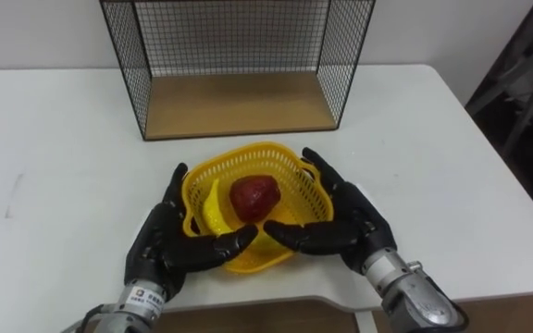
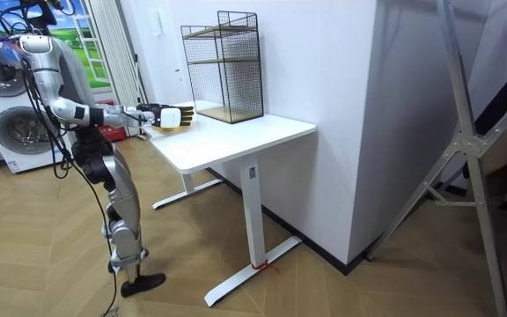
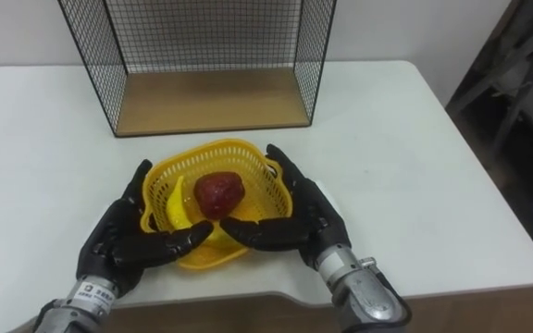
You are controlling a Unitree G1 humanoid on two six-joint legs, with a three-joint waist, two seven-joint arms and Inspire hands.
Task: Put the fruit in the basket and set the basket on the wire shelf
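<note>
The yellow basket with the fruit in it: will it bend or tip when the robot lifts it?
The yellow basket looks like thin latticed plastic, so it probably flexes a little when squeezed. Wide and shallow, with the left hand and right hand against opposite sides, it seems unlikely to tip. The round red fruit might roll inside if tilted.

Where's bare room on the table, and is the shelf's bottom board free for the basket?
The wire shelf's wooden bottom board is bare. The table is free left of the basket, right of it, and in the strip between basket and shelf. Crowded at the near edge: left hand and right hand cup the basket.
</note>
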